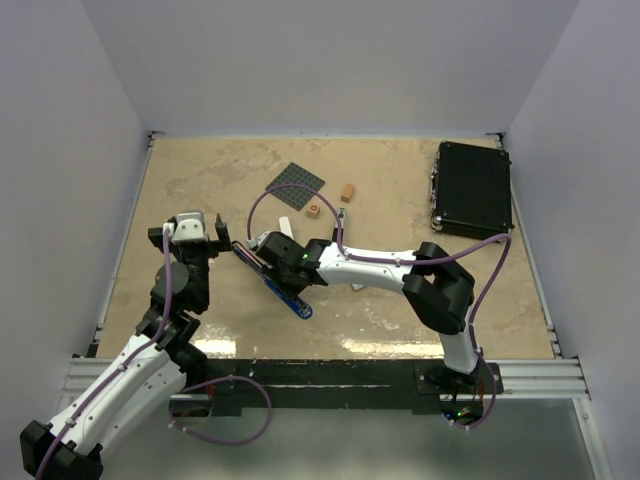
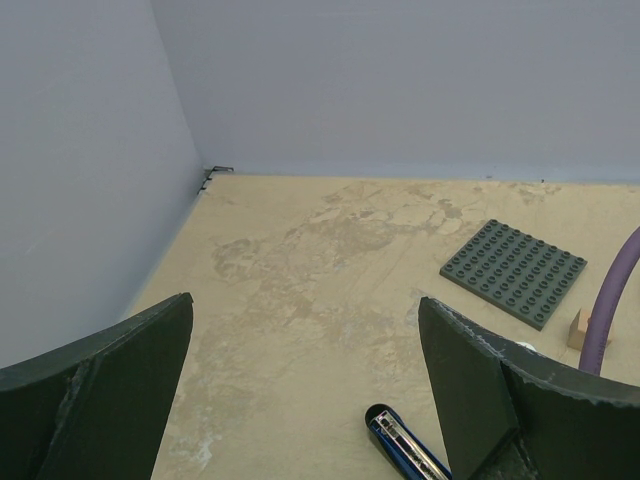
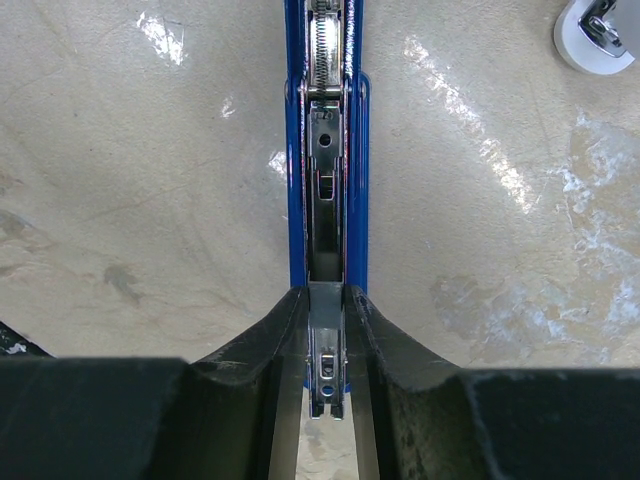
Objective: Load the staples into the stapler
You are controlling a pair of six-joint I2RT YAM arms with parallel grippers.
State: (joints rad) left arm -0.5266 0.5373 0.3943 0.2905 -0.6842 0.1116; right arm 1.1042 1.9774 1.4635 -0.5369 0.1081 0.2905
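Observation:
The blue stapler (image 1: 291, 299) lies opened out on the table, slanting from centre left down to the right. Its metal staple channel (image 3: 326, 200) faces up inside the blue body. My right gripper (image 3: 326, 300) is shut on that channel's near end, one finger on each side. In the top view the right gripper (image 1: 272, 262) sits over the stapler's lower part. A small whitish box, the staples (image 1: 284, 226), lies just behind it, and a small grey piece (image 1: 342, 214) lies further right. My left gripper (image 1: 214, 236) hangs open and empty to the stapler's left. The stapler's rounded tip (image 2: 398, 436) shows between its fingers.
A dark grey studded baseplate (image 1: 296, 184) lies at the back with two small orange blocks (image 1: 347, 191) beside it. A black case (image 1: 473, 188) stands at the back right. A purple cable (image 2: 610, 300) crosses the right edge of the left wrist view. Walls close three sides.

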